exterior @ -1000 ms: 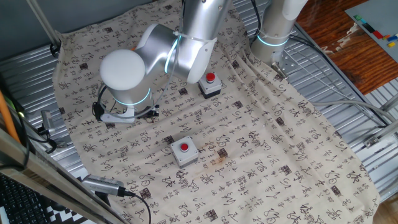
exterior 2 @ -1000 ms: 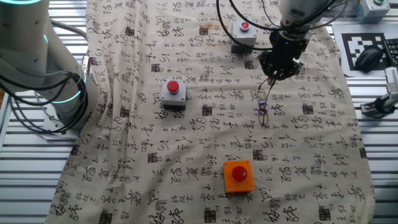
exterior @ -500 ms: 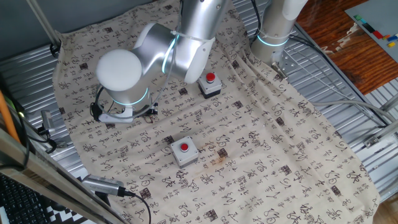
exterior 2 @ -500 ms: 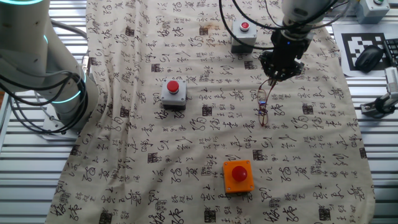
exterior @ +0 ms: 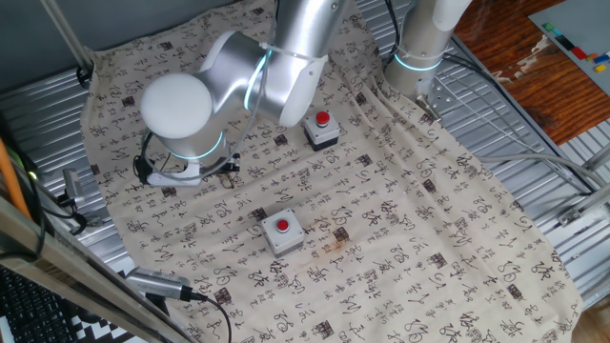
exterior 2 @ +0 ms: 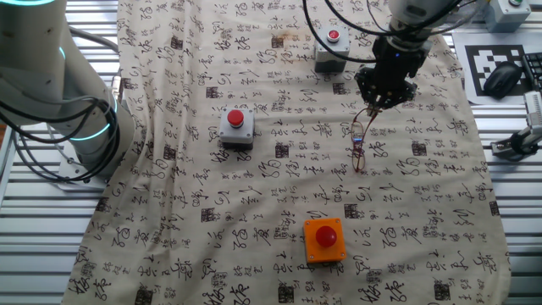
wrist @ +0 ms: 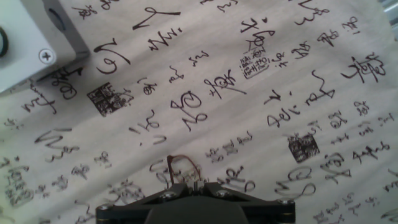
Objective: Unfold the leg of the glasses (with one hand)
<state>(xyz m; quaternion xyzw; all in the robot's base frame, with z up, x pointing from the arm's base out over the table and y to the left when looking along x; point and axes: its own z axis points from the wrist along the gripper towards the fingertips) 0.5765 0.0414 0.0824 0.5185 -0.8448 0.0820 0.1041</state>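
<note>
The glasses [exterior 2: 358, 146] lie on the printed cloth [exterior 2: 212, 195], a thin dark reddish wire frame right of the middle. One leg runs up from the frame to my gripper [exterior 2: 371, 110], which hangs just above and is shut on the leg's end. In the hand view the fingertips [wrist: 180, 190] meet at the bottom edge with the reddish wire of the glasses [wrist: 180, 167] curving out just ahead of them. In one fixed view the glasses show only partly, just below the fingers, and only the hand's side [exterior: 224, 168] shows.
Two grey boxes with red buttons [exterior 2: 236, 127] [exterior 2: 330, 52] and an orange button box [exterior 2: 324, 240] stand on the cloth. A grey box corner [wrist: 31, 43] fills the hand view's top left. A second arm's base [exterior 2: 76, 127] stands at the left edge.
My gripper has shifted slightly up, away from the frame, still holding the leg. The frame stays in place on the cloth.
</note>
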